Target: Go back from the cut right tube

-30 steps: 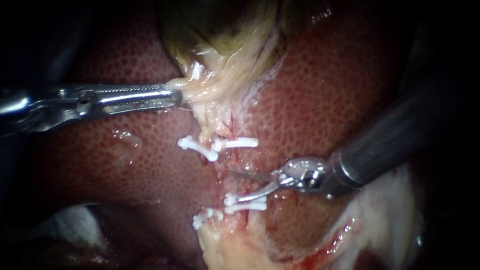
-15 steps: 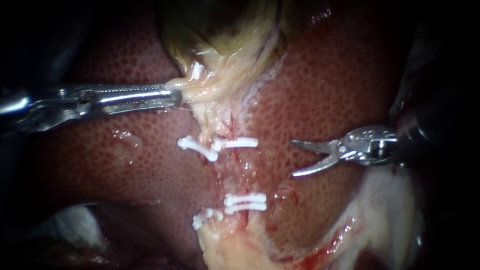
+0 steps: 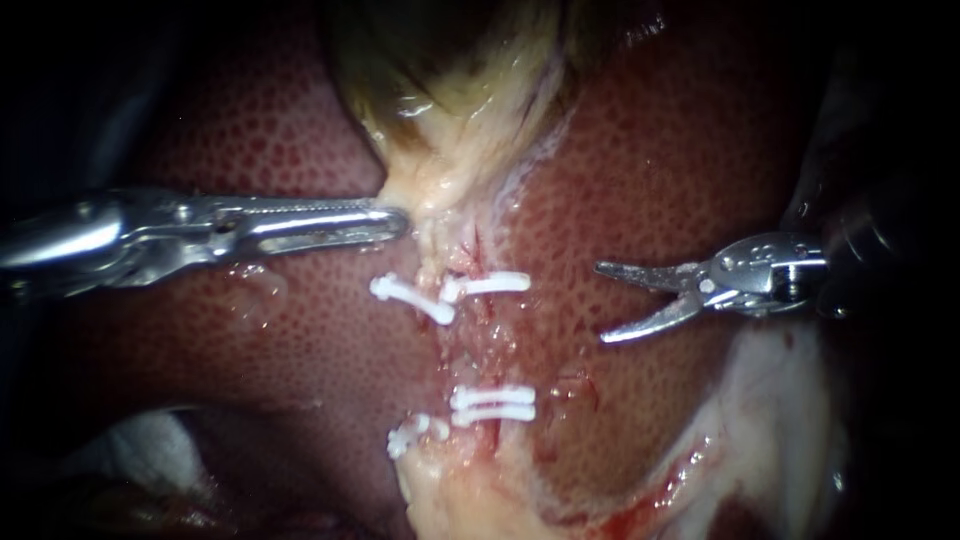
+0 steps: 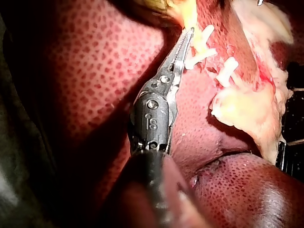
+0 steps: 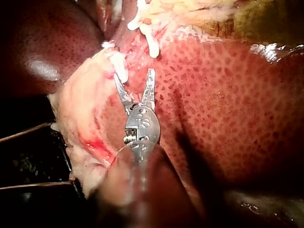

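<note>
Right instrument (image 3: 601, 304): its jaws stand moderately open and hold nothing. They hover over bare liver (image 3: 660, 150) and touch no tissue. The tips point toward the clipped strip, so the shaft line is likely your safest way out.

The cut right tube (image 3: 480, 335) lies well apart from those jaws. It shows as a raw gap between the upper clip (image 3: 490, 284) and the lower clips (image 3: 492, 403). Clips sit on both sides of the gap, which I take to be why nothing has to be held there. The retreat looks largely accomplished.

Left instrument (image 3: 388, 222): its jaws appear closed on the pale lower end of the gallbladder (image 3: 450, 90), just above the upper clip. The left wrist view shows them lying together at that tissue, though it does not show how deep the bite goes. That hold seems meant to keep the strip taut and exposed, so leave it alone.

Hazard noted: an open jaw tip could scrape the liver surface if you let it dip while withdrawing.
</note>
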You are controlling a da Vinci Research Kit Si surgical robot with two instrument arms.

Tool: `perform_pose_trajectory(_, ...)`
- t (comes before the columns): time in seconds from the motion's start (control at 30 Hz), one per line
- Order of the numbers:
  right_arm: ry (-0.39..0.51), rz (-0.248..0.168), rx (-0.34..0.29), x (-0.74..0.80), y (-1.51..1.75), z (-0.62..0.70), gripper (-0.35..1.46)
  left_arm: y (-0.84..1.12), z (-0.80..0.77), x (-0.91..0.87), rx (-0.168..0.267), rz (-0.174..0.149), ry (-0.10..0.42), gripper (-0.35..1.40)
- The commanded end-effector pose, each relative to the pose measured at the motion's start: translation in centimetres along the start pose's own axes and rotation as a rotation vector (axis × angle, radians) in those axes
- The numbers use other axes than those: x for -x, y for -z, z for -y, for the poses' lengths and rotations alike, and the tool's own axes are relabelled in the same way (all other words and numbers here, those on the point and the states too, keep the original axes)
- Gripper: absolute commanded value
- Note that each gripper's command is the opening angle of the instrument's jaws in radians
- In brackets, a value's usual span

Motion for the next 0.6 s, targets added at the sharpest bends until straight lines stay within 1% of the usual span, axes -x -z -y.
perform_pose_trajectory(0.03, 0.000, 0.000, 0.000, 0.00, 0.00, 0.00, 1.43, -0.05, 0.00, 0.02, 0.001, 0.006, -0.007, -0.35)
perform_pose_trajectory(0.17, 0.000, 0.000, -0.003, 0.01, 0.00, 0.00, 1.43, -0.25, -0.03, 0.09, 0.012, 0.019, -0.012, -0.35)
perform_pose_trajectory(0.27, 0.000, 0.000, -0.003, 0.01, 0.00, 0.00, 1.43, -0.33, -0.05, 0.13, 0.015, 0.022, -0.009, -0.35)
perform_pose_trajectory(0.33, 0.000, 0.000, -0.003, 0.00, 0.00, 0.01, 1.45, -0.35, -0.05, 0.14, 0.014, 0.027, -0.010, -0.35)
perform_pose_trajectory(0.6, 0.000, 0.000, -0.002, -0.01, -0.01, 0.02, 1.45, -0.37, -0.04, 0.15, 0.014, 0.027, -0.011, -0.35)
